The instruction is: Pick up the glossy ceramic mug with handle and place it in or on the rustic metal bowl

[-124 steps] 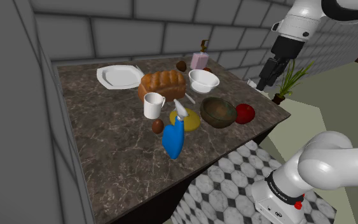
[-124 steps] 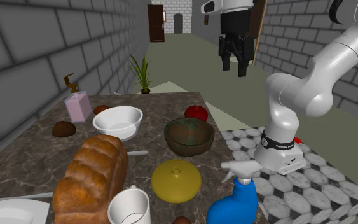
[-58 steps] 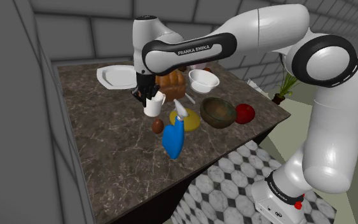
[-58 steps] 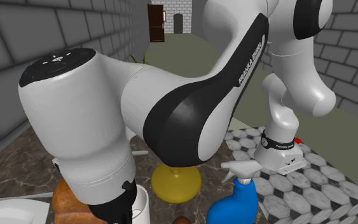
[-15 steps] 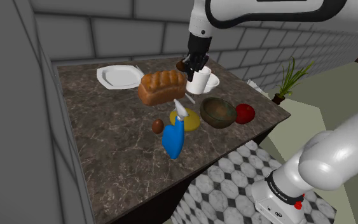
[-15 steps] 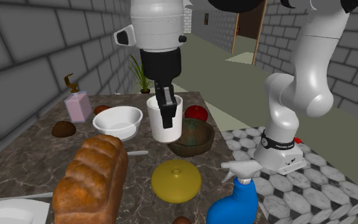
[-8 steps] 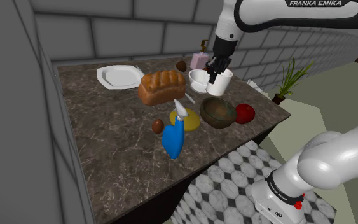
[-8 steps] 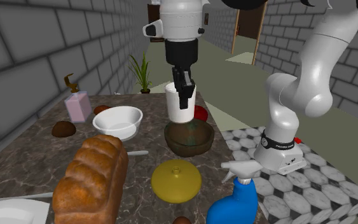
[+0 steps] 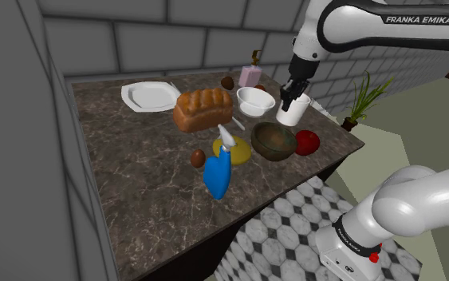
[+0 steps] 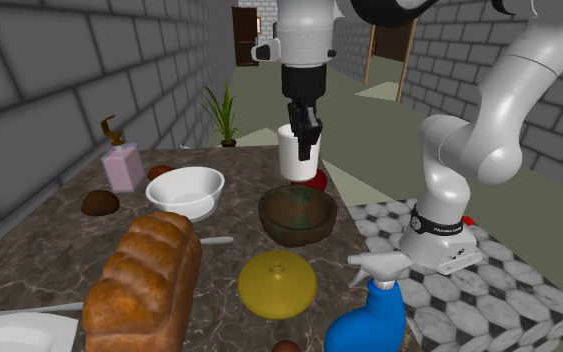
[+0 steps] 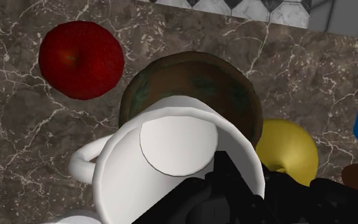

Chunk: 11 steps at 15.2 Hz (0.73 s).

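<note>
Grey block walls [image 9: 135, 40], dark marble counter [image 9: 135, 176], checkered tile floor [image 9: 278, 231], brown door [image 10: 245, 36]

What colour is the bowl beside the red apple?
The round bowl is dark brown with green mottling inside, clearest in the wrist view.

Mug [image 10: 291, 160] in the air above bowl [image 10: 297, 228], apple [image 11: 81, 59] beside bowl, lid [image 10: 277, 283] on bowl's other side

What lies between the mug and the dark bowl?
Nothing but air: in the second exterior view the mug, clasped by the gripper, hangs just above the bowl, with a bare gap between them.
</note>
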Each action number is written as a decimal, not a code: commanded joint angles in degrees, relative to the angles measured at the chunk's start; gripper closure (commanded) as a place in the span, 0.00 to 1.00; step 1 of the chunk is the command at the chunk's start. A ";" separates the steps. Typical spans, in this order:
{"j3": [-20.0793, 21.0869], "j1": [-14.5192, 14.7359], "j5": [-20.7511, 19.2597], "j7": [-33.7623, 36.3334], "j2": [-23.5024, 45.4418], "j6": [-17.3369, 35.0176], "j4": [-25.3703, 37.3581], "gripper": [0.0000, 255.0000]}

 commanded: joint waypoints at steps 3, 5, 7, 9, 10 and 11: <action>0.00 0.00 -0.01 -0.04 0.11 3.10 -2.97 1.00; 0.07 0.01 0.00 0.03 0.32 4.68 -4.34 1.00; 0.13 0.02 0.01 0.10 0.60 6.28 -5.67 1.00; 0.20 0.03 0.01 0.17 0.93 7.90 -6.96 1.00; 0.23 0.03 0.01 0.21 1.11 8.71 -7.59 1.00; 0.27 0.04 0.01 0.25 1.32 9.53 -8.21 1.00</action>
